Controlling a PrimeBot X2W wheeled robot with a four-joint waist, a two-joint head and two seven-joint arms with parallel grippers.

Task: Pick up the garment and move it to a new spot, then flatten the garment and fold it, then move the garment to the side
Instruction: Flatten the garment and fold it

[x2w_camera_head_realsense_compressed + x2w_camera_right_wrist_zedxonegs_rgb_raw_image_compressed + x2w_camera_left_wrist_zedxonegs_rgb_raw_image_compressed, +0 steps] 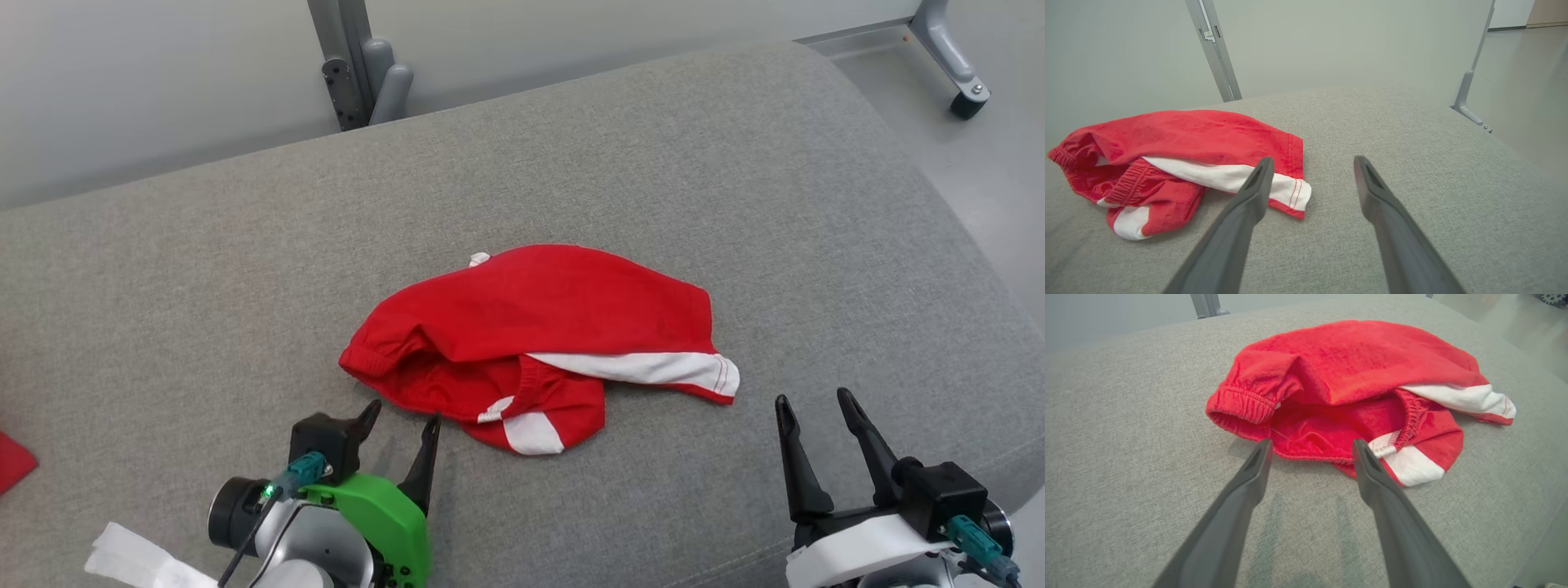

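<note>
The garment point(547, 327) is a pair of red shorts with white panels, lying crumpled in the middle of the grey cushion point(653, 163). In the left wrist view the garment point(1355, 375) shows its elastic waistband facing the fingers. My left gripper point(404, 416) stands open just short of the waistband edge, and its fingertips point(1261, 451) sit right at the hem without gripping it. My right gripper point(812, 400) is open to the right of the garment, apart from it. In the right wrist view the garment point(1180, 159) lies left of the right gripper point(1310, 161), whose left finger overlaps the white leg hem.
A grey metal frame post point(359, 65) rises behind the cushion and a frame foot with a caster point(963, 90) stands on the floor at the far right. A scrap of red cloth point(12, 461) shows at the left edge. The cushion's front edge point(963, 498) drops off near my right gripper.
</note>
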